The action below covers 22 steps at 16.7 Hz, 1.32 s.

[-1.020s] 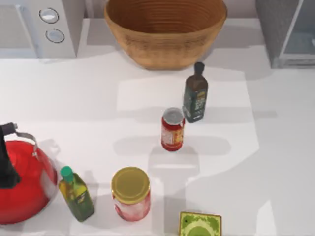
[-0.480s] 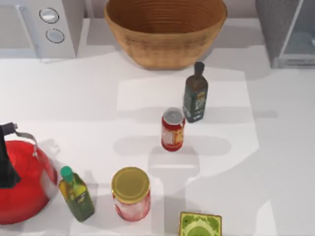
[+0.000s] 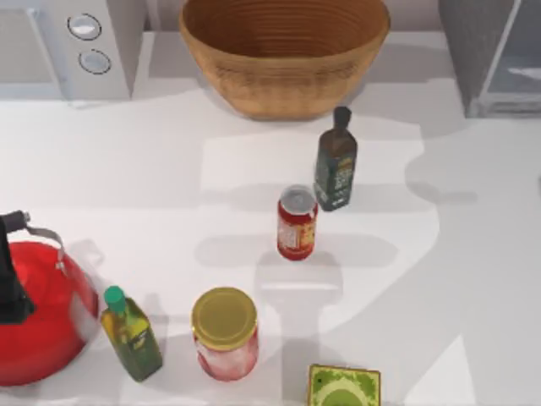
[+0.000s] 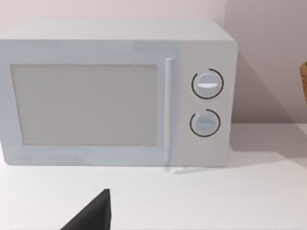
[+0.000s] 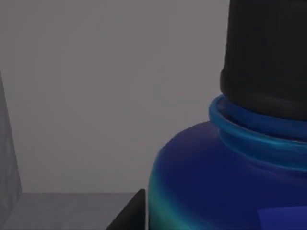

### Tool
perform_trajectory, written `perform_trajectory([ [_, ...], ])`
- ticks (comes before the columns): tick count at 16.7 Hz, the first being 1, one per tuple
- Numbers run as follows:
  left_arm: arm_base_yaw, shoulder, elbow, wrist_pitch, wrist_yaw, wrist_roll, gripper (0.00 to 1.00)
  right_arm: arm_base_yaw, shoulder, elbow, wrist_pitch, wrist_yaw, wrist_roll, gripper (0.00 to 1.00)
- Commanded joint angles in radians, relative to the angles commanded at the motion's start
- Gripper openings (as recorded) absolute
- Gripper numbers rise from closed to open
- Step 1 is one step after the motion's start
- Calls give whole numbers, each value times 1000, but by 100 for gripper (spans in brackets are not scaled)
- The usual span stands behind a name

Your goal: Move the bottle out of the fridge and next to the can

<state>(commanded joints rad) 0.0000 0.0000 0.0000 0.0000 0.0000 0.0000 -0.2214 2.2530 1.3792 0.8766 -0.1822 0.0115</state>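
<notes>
The bottle (image 5: 225, 182) looms close in the right wrist view, with a turquoise-blue shoulder and a black cap, standing against the fridge's grey inner wall (image 5: 96, 96). A black part of my right gripper (image 5: 128, 216) sits right beside the bottle's side. From above, the fridge (image 3: 499, 51) is at the back right corner. The red can (image 3: 297, 222) with a silver top stands mid-table. My left gripper (image 4: 91, 216) hangs low over the table in front of the white microwave (image 4: 115, 91).
A dark green glass bottle (image 3: 336, 162) stands just behind the can. A wicker bowl (image 3: 283, 51) is at the back, and a red kettle (image 3: 38, 313), a small oil bottle (image 3: 131, 334), a yellow-lidded jar (image 3: 225, 332) and a green box (image 3: 343, 387) are along the front.
The shadows on the right side of the table have spread and shifted, and the fridge's door panel looks paler. The things on the table have not moved.
</notes>
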Motion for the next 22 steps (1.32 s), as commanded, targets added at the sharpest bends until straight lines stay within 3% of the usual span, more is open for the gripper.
perform_trajectory([
  [6, 0, 0, 0, 0, 0, 0, 100, -6, -25, -40, 22, -5, 1, 0],
  [16, 0, 0, 0, 0, 0, 0, 100, -71, -335, -593, 237, -77, 4, 0],
  [22, 0, 0, 0, 0, 0, 0, 100, -81, -381, -655, 271, -87, 4, 0],
])
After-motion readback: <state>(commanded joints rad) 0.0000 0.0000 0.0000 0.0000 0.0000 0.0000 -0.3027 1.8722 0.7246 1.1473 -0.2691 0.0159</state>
